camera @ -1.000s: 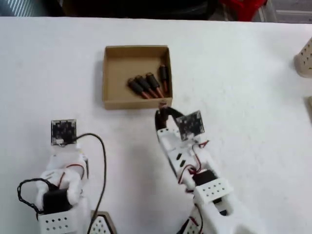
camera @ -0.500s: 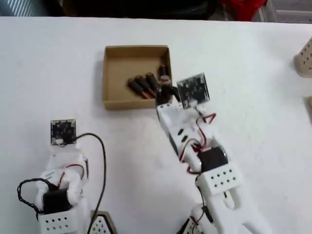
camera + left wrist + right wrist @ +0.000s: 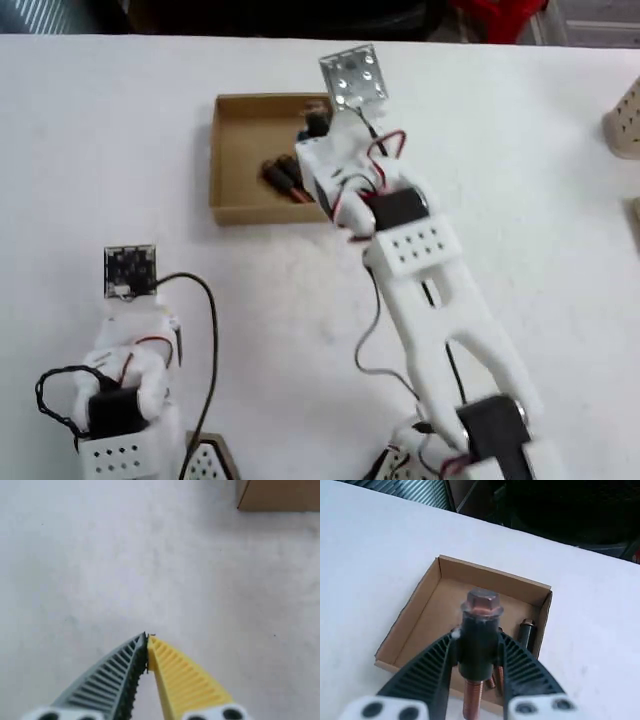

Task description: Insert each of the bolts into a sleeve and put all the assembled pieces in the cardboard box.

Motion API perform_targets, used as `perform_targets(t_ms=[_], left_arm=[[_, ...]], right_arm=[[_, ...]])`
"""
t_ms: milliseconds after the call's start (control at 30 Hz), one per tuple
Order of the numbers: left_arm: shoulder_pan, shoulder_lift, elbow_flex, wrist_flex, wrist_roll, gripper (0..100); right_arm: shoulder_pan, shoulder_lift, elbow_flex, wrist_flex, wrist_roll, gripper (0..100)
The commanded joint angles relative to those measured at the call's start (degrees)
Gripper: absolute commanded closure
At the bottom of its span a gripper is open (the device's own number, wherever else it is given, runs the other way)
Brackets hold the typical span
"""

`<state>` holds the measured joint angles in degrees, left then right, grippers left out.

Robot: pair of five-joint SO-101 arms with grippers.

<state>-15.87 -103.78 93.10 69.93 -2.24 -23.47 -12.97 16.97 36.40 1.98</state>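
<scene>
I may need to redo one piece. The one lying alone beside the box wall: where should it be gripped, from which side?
Its black sleeve at mid-length, from above, closing across its width: it lies flat and the walls of the box block a sideways approach. Room by the wall looks tight.

Our white right arm [image 3: 415,243] stretches forward, black right gripper [image 3: 477,642] clamped on a black-sleeved copper bolt [image 3: 481,617]; our grey-and-yellow left gripper [image 3: 146,647] sits closed.

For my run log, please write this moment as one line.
right gripper: shut on assembled piece, over cardboard box | left gripper: shut, empty, above table | other pieces: in box
</scene>
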Motion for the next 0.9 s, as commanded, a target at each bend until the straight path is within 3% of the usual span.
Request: perform_targets(t_ms=[0,400,867], left_arm=[[-0.6,0.3,-0.8,-1.1,-0.7,98],[-0.6,0.3,-0.8,-1.1,-0.7,98],[-0.6,0.3,-0.8,-1.1,-0.7,98]], right_arm=[[2.3,6.7,-9.4,0.2,0.1,97.8],[4.8,34.6,-26.1,0.0,0.1,97.8],[7.4,53.4,-42.5,0.7,2.5,97.8]])
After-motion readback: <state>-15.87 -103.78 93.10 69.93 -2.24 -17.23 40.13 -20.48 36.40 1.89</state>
